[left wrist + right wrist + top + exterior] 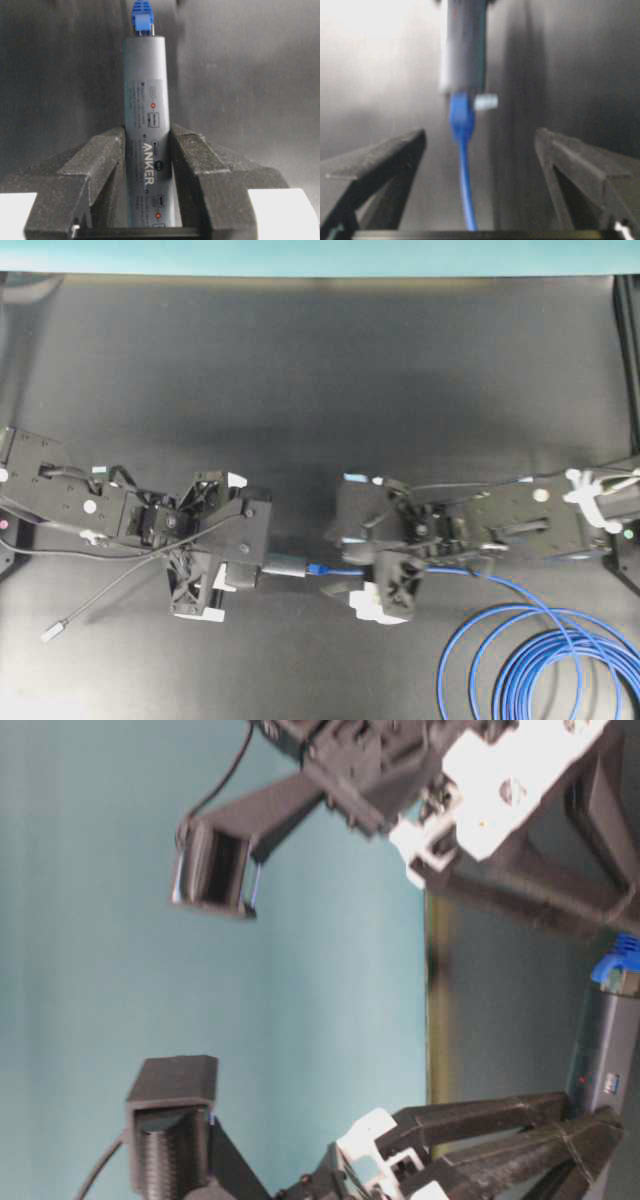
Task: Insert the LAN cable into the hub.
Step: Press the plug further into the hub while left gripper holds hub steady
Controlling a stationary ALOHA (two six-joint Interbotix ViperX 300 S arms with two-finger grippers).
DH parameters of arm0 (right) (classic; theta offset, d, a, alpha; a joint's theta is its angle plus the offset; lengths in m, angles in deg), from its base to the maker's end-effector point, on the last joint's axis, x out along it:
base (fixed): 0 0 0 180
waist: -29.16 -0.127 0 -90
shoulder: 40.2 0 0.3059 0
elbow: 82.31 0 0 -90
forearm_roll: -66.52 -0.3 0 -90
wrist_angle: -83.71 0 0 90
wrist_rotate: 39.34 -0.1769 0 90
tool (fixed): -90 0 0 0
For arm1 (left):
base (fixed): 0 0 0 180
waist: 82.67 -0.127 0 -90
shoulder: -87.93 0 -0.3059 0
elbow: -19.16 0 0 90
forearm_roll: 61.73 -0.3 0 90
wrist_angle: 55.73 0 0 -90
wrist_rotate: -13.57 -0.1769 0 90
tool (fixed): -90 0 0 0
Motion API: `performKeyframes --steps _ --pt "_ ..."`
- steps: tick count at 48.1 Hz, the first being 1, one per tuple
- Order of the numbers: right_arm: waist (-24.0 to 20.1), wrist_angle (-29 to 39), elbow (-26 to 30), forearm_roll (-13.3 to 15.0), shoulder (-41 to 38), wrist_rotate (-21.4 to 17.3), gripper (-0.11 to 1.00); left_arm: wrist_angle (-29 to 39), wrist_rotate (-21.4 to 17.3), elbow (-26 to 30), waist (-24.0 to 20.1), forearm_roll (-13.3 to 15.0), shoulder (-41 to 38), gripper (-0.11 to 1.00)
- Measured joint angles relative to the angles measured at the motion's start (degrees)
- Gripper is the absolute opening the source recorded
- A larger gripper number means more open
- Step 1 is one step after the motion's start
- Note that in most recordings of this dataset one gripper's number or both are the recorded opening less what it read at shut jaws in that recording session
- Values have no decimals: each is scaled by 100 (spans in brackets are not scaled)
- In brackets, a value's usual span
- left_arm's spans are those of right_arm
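The black left gripper point(147, 200) slanted downward, clamped on the slim grey metal hub point(146, 100). Beyond it, the bright-blue LAN cable point(462, 145) seemed plugged into the hub's far end, though blurred. The right gripper point(480, 155) stood wide apart, holding nothing.

Dim, soft light; blurred right-wrist view.
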Motion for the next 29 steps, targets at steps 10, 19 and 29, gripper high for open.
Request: performKeyframes --steps 10,19,29 --pt "0 -404 -536 0 642 -141 84 -9 132 -26 -97 -9 -97 29" --pt "9 -677 -914 0 1072 -202 84 -44 255 -26 -237 0 -185 74" --pt "70 -712 -1160 0 1521 -202 84 -97 246 -88 -255 0 -211 80"
